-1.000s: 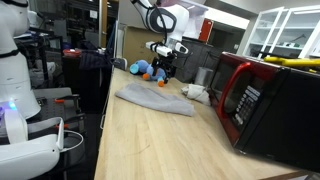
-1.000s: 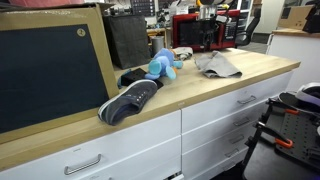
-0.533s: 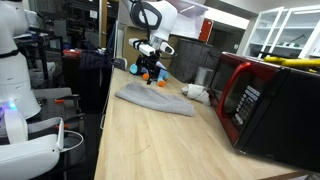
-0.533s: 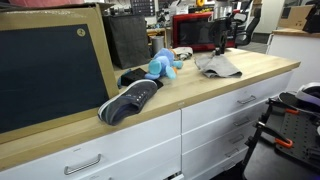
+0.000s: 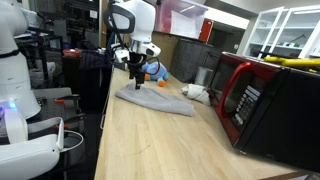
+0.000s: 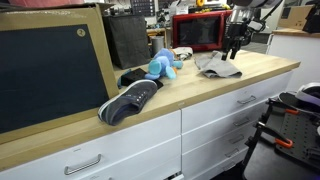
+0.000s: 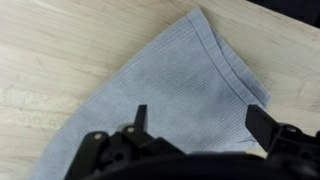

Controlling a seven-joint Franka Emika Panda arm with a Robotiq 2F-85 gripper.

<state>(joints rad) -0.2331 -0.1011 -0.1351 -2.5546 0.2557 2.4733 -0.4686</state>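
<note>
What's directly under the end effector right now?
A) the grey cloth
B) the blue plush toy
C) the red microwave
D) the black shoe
A: the wrist view shows the grey cloth spread on the wooden counter right below the open end effector.

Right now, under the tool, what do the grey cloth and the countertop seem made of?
Grey cloth: soft knitted fabric, matte, by its fine ribbing and stitched hem. Countertop: pale wood or wood-look laminate, smooth and low-sheen, by its grain streaks; which, I cannot tell.
</note>
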